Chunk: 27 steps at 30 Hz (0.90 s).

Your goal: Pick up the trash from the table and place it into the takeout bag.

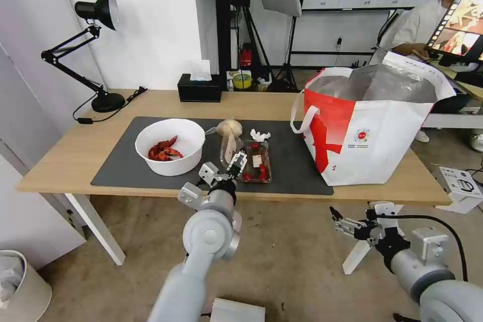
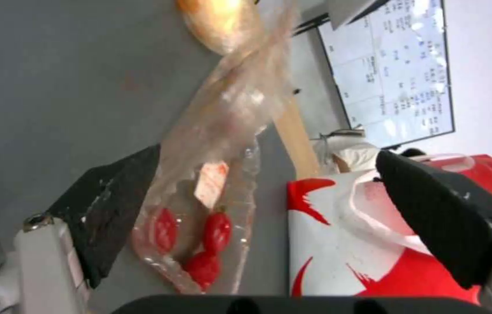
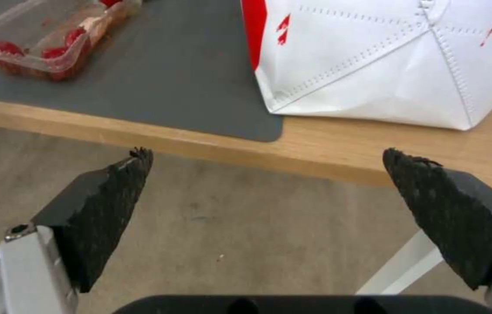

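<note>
On the dark grey mat (image 1: pixel 121 171) of the table (image 1: pixel 65 156) lies the trash. It is a white bowl (image 1: pixel 173 167) of red crayfish shells (image 1: pixel 163 152), a tan bag-wrapped lump (image 1: pixel 229 128), a crumpled white tissue (image 1: pixel 260 135) and a clear tray (image 1: pixel 259 163) with red bits. My left gripper (image 1: pixel 238 161) hovers open at the tray's near left edge. In the left wrist view the tray (image 2: pixel 199 218) lies beside one finger of that gripper (image 2: pixel 269 152). The red-and-white takeout bag (image 1: pixel 372 146) stands open on the right. My right gripper (image 1: pixel 336 219) hangs open in front of the table's front edge, and its own view (image 3: pixel 267 152) looks past the edge at the bag (image 3: pixel 385 56).
A black desk lamp (image 1: pixel 95 15) and a black tissue box (image 1: pixel 199 88) stand along the table's back edge. A pale waste bin (image 1: pixel 20 287) sits on the floor at the left. On the floor at the right are a white box (image 1: pixel 460 186) and a white stand leg (image 1: pixel 359 251).
</note>
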{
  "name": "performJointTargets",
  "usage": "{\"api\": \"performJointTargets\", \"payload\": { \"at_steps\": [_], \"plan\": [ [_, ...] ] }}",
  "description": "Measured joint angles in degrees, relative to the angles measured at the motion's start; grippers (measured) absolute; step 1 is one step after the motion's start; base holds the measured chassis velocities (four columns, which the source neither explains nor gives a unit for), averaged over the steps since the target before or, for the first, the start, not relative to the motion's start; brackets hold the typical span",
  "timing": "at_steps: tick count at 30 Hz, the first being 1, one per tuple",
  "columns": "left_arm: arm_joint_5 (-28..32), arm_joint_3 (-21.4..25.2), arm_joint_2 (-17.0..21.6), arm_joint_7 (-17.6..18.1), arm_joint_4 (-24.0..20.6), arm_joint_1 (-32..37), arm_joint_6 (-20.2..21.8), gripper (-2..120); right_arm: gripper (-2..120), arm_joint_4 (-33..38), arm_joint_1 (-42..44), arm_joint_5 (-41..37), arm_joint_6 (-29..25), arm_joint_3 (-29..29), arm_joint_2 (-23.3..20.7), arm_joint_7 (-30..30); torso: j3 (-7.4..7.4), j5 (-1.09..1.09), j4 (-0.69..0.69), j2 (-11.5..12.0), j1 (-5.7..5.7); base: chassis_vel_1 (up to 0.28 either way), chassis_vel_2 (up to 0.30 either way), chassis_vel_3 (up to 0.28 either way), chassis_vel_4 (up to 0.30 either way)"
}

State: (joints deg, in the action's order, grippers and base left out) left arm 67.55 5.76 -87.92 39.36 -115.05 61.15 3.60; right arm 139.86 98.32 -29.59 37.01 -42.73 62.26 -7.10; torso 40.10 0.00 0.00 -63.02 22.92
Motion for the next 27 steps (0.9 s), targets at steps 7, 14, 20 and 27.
{"api": "performJointTargets", "payload": {
  "at_steps": [7, 14, 20, 27],
  "plan": [
    [-1.1, -1.2, -0.4, -0.4, 0.4, -0.2, -0.1, 100, 100, 0.1, 0.2, 0.0, 0.0, -0.1, 0.2, 0.0, 0.0, 0.0, 0.0, 0.0, 0.0, 0.0, 0.0, 0.0, 0.0],
    [-1.2, -1.9, -0.5, -0.7, 0.4, -0.2, -0.1, 100, 100, 0.1, 0.2, -0.1, 0.0, -0.3, -0.1, 0.0, 0.0, 0.0, 0.0, 0.0, 0.0, 0.0, 0.0, 0.0, 0.0],
    [-1.2, -3.6, -0.9, -2.1, 0.3, -0.6, 0.2, 100, 100, 0.3, 0.5, -0.2, -0.1, -0.8, -0.1, 0.0, 0.0, 0.0, 0.0, 0.0, 0.0, 0.0, 0.0, 0.0, 0.0],
    [-6.7, -5.3, 1.6, -6.4, -0.6, -1.4, 4.4, 100, 100, 1.0, 1.2, -0.2, -0.3, -1.6, 0.4, 0.0, 0.0, 0.0, 0.0, 0.0, 0.0, 0.0, 0.0, 0.0, 0.0]
  ]
}}
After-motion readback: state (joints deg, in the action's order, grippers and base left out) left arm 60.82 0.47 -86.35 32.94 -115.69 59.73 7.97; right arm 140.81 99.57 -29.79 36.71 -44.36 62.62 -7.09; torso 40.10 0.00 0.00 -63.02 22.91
